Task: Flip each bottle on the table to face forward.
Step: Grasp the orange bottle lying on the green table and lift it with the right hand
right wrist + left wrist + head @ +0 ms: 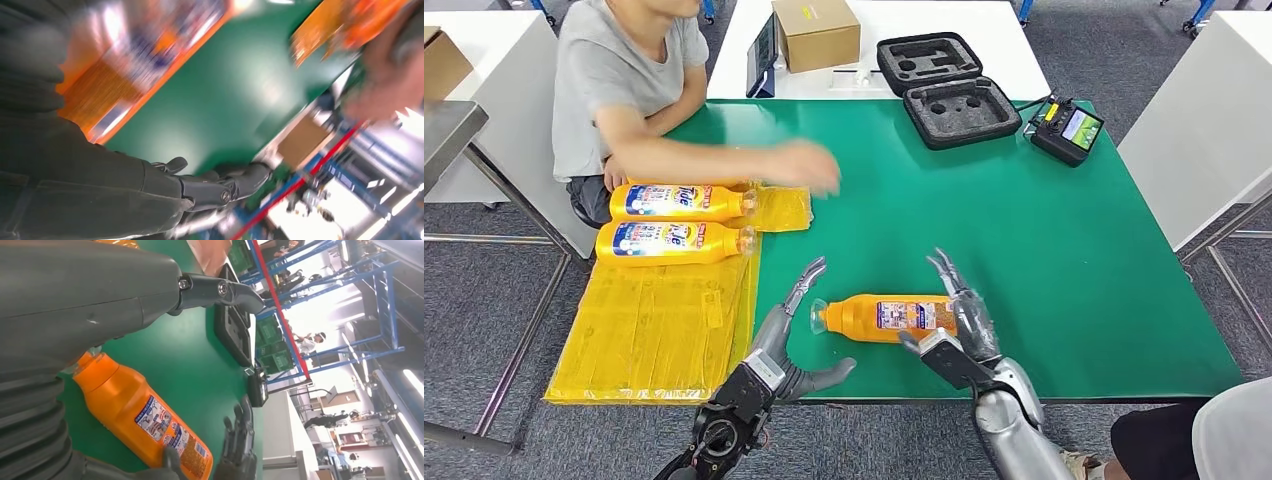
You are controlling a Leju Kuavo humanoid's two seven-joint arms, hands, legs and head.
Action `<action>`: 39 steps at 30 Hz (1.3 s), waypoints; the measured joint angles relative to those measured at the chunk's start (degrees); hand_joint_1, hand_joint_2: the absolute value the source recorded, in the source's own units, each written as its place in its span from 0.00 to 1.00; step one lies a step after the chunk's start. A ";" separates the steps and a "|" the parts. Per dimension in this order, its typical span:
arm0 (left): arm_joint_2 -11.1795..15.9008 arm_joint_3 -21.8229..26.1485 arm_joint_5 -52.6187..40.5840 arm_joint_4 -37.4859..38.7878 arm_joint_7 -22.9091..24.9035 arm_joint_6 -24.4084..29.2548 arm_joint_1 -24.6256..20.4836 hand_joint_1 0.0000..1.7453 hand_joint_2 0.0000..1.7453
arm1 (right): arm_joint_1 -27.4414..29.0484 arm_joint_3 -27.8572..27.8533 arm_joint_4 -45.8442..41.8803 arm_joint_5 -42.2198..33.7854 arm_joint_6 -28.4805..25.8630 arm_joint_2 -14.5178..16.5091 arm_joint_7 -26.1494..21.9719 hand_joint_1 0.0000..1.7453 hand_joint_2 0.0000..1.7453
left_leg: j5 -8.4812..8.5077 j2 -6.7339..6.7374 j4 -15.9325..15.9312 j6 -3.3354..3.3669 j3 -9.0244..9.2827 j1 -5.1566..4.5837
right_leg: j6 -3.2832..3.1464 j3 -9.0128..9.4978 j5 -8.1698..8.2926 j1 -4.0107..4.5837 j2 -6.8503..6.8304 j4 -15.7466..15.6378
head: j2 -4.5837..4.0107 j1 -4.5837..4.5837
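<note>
An orange bottle [884, 317] lies on its side near the front edge of the green table [1044, 250], cap toward my left hand. My right hand [959, 320] straddles its base, thumb on the near side and fingers stretched along the far side, not closed. My left hand [789, 335] is spread open just by the cap, holding nothing. The left wrist view shows the bottle [145, 422] label-up, with my right hand [240, 440] at its base. In the blurred right wrist view the bottle [125, 65] lies against my right hand [100, 180]. Three more orange bottles [679, 201] [674, 242] lie on the yellow mat [654, 330].
A person sits at the far left, one hand [809, 165] reaching over the table above the mat. At the back stand an open black foam case [944, 85], a cardboard box [816, 32], a tablet [762, 55] and a handheld controller [1066, 128].
</note>
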 joint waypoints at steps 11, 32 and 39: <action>0.14 -1.27 1.74 1.03 -0.14 0.62 -0.67 0.00 1.00 | -2.75 6.22 0.16 2.23 5.03 0.71 1.95 0.00 1.00 | 0.02 -0.01 0.00 0.01 -0.01 -0.02 | 0.00 0.01 0.01 -0.03 -0.01 0.00 | 0.00 0.01; 0.55 -2.07 1.78 1.87 -0.15 -0.04 -1.63 0.00 1.00 | -7.29 14.62 5.93 22.11 -1.28 -2.84 14.38 0.00 1.00 | 0.02 -0.01 0.00 0.01 -0.02 -0.01 | 0.00 0.00 0.01 -0.02 -0.02 0.00 | 0.00 0.01; 0.60 -2.00 1.15 1.87 -0.16 -0.43 -1.63 0.00 1.00 | -7.30 16.61 4.99 23.46 0.68 -5.15 17.72 0.00 1.00 | 0.02 -0.02 0.00 0.01 -0.02 -0.02 | 0.01 0.01 0.01 -0.03 -0.02 0.00 | 0.00 0.02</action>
